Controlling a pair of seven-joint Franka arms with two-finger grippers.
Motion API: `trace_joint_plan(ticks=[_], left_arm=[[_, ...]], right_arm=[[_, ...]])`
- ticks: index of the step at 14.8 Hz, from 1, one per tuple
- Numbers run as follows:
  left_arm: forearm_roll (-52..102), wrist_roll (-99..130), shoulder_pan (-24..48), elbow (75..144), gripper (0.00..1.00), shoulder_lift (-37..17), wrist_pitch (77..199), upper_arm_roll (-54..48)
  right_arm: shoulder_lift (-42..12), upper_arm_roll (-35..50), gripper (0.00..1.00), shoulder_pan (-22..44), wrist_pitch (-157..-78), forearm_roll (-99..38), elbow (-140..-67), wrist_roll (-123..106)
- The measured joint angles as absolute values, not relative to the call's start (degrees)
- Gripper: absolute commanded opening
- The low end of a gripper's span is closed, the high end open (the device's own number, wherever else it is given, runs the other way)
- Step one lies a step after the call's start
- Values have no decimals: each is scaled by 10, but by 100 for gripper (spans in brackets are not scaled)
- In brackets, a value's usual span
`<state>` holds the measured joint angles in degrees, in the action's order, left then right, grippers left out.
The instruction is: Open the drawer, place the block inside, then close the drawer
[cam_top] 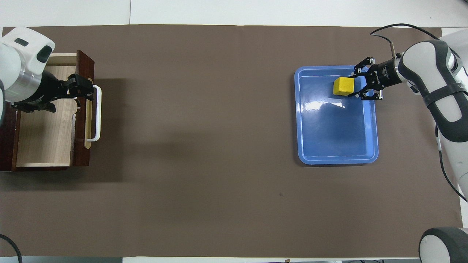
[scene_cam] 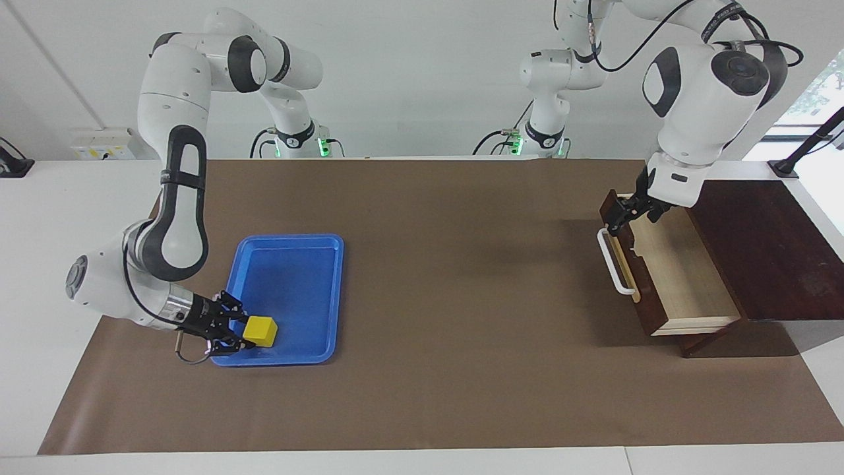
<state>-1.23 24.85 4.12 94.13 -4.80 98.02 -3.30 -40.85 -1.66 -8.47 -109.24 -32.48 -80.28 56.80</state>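
The yellow block (scene_cam: 262,331) (cam_top: 343,86) lies in the blue tray (scene_cam: 290,277) (cam_top: 336,135), at the tray's end farther from the robots. My right gripper (scene_cam: 239,328) (cam_top: 355,86) is low at that end, its fingers closed on two sides of the block. The drawer (scene_cam: 679,277) (cam_top: 44,135) is pulled out of its dark box (scene_cam: 758,244), and its light wood inside is empty. Its white handle (scene_cam: 610,264) (cam_top: 97,113) is free. My left gripper (scene_cam: 633,214) (cam_top: 86,88) is open and raised over the drawer's front panel.
Brown paper (scene_cam: 461,297) covers the table between the tray and the drawer. The tray is at the right arm's end, the drawer and its box at the left arm's end.
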Motion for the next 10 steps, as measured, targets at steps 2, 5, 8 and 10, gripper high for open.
trace_joint_plan(ticks=[2,5,8,10], left_arm=[[-7,319,42,941,100,-43,972,-35],[-5,467,46,942,100,-42,971,-45],[-3,588,57,942,100,-42,971,-46],[0,648,64,942,100,-42,971,-46]], right_arm=[[-407,-16,0,-83,-1092,-325,-801,568],[-402,-16,0,-77,-1067,-325,-783,568],[-398,-16,0,-71,-1020,-324,-750,574],[-395,-15,0,-55,-987,-323,-726,589]])
